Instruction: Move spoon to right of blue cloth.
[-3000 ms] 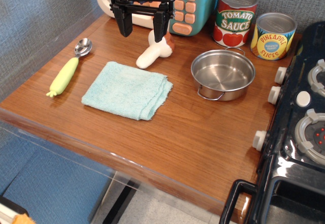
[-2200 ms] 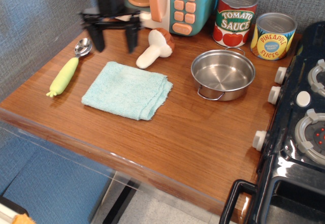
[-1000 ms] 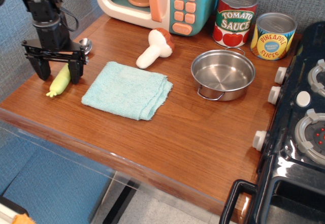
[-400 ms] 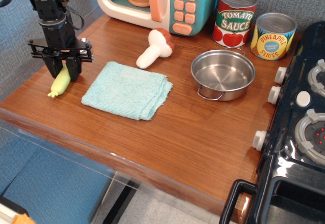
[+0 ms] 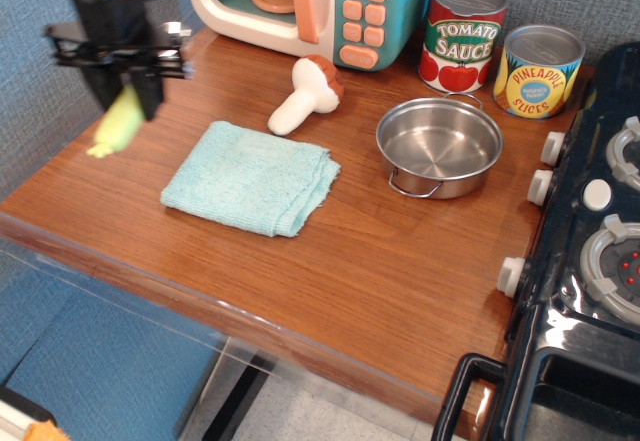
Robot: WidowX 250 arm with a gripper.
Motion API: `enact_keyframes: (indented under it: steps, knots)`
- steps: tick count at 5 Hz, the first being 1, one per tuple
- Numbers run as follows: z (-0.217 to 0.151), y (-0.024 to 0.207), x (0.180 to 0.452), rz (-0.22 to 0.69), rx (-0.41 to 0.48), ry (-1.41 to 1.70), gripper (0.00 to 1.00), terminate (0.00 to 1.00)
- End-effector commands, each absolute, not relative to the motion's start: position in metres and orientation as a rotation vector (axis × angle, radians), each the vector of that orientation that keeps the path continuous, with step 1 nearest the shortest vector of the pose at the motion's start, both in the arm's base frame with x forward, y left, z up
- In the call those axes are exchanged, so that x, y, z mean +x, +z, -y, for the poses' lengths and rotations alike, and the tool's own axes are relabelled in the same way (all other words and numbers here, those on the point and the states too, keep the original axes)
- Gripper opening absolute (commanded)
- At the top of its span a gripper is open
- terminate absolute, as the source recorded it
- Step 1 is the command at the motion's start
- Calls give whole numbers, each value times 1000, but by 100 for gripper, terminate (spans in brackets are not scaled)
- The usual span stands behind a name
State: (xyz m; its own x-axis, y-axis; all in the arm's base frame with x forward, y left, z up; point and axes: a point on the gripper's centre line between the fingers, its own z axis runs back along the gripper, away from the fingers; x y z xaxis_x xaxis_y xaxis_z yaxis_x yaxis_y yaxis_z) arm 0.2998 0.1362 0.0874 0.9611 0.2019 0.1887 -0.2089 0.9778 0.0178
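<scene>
My gripper (image 5: 124,91) is at the far left, raised above the wooden table, and is shut on the spoon (image 5: 117,127). The spoon's pale yellow-green handle hangs blurred below the fingers; its silver bowl is hidden behind the gripper. The blue cloth (image 5: 250,177), a light teal folded towel, lies flat on the table to the right of the gripper and below it.
A white mushroom with a brown cap (image 5: 305,95) lies behind the cloth. A steel pot (image 5: 439,146) stands right of the cloth. A toy microwave (image 5: 310,6) and two cans (image 5: 462,34) line the back. A black stove (image 5: 590,251) fills the right edge.
My gripper moved from the back middle to the left, came down over the spoon, shut on its handle and has lifted it off the table.
</scene>
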Motion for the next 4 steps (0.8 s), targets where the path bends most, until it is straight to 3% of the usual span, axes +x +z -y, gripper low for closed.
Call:
enact_keyframes:
  steps: [1,2,4]
  knots:
    - [-41,60,286,103,63,-71,0,0]
    - [-1,37,280,57,79,-107,0,0]
    - [22,23,277,19,95,-16,0,0]
